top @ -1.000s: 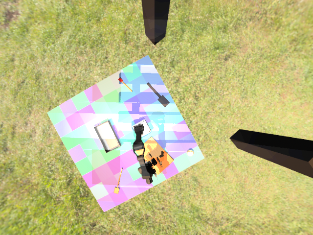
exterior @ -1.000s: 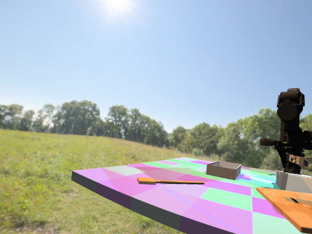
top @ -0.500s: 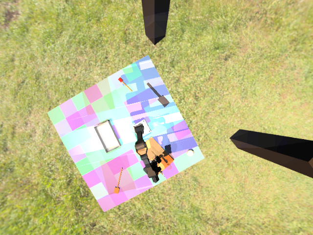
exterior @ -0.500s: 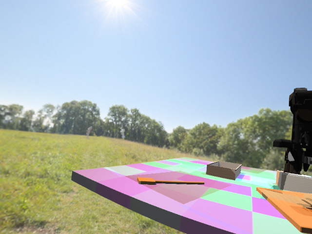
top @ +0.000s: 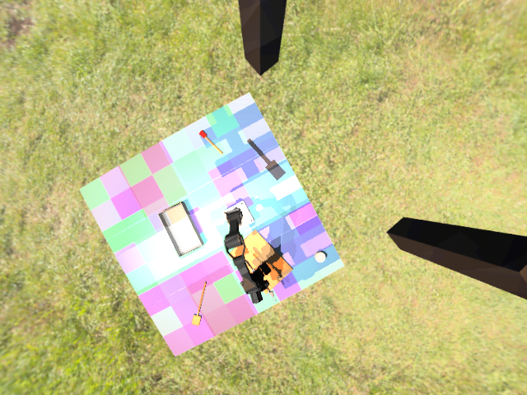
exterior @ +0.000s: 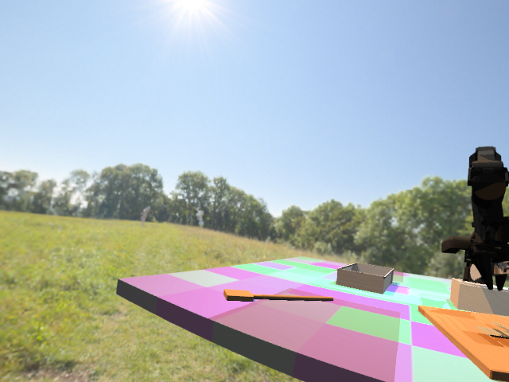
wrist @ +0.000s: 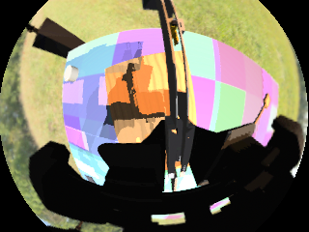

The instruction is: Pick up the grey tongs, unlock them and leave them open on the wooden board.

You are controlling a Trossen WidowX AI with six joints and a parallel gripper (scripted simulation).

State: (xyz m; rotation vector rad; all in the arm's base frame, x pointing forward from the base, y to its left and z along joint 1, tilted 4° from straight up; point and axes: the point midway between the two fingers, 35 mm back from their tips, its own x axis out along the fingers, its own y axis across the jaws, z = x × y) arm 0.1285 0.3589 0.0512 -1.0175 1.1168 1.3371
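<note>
Right now the pincer (wrist: 174, 164) is gripping the tongs (wrist: 170, 65), its fingers closed narrowly on the grey arms near one end. In the wrist view the tongs are running away from the fingers as a long thin pair of bars, ending in a darker block far out over the grass; the two arms are lying close together along their length, and I cannot tell whether the lock is released. The bars are passing over the wooden board (wrist: 138, 93), whose orange surface is showing mostly to their left with the arm's shadow falling across it.

From above, the arm (top: 238, 250) is reaching over the board (top: 266, 250), hiding part of it, and the tongs themselves are too small to pick out there. In the side view the pincer (exterior: 491, 283) is hanging above the board's (exterior: 468, 329) far edge, in front of a pale block (exterior: 472, 297).

The roasting tin (top: 180, 228) is sitting apart to the arm's side on the chequered desk (top: 128, 199), nothing resting across its rim. Further out, an orange spatula (top: 198, 304) is lying near one desk edge, a red-tipped match (top: 210, 141) and a dark spatula (top: 266, 159) near the opposite corner, and a small white ball (top: 319, 257) is sitting close to another edge.
</note>
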